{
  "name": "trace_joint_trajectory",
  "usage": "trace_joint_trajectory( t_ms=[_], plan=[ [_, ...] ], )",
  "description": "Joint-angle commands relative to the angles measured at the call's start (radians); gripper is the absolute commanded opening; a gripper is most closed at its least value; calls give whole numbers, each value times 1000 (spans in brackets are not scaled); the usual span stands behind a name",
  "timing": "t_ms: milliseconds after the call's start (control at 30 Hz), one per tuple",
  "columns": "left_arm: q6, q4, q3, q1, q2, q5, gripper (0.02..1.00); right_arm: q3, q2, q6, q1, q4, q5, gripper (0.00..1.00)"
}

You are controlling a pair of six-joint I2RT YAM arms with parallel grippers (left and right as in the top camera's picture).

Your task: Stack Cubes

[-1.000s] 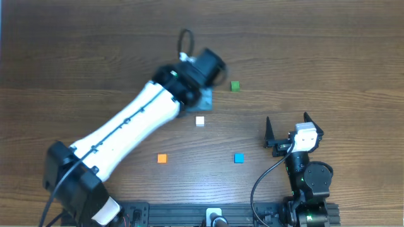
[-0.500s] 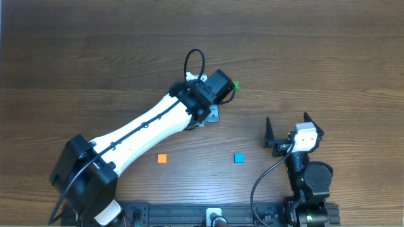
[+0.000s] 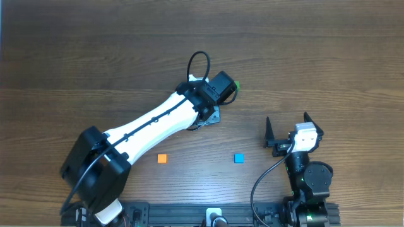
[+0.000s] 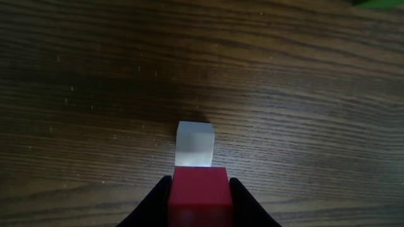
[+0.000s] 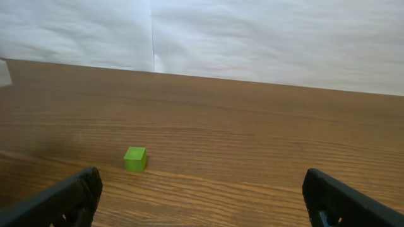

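Two fingers of the left gripper (image 4: 199, 181) are closed on a red cube (image 4: 198, 197), held right by a white cube (image 4: 194, 144) that rests on the table (image 3: 95, 50); whether the two cubes touch cannot be told. A green cube (image 3: 237, 84) lies just beyond that gripper, while an orange cube (image 3: 162, 158) and a blue cube (image 3: 238, 157) lie nearer the arm bases, well apart. The right gripper (image 3: 286, 121) is spread wide with nothing in it, near the blue cube.

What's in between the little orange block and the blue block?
Nothing. In the top view, just bare table runs between the orange block and the blue block.
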Motion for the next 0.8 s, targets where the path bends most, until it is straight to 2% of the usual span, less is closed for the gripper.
trace_joint_trajectory(
  t_ms=[33, 800],
  plan=[
    [-15, 3, -9, -7, 43, -4, 40, -9, -7, 2, -7, 3, -11, 991],
    [37, 72, -47, -1, 62, -8, 40, -9, -7, 2, -7, 3, -11, 993]
  ],
)
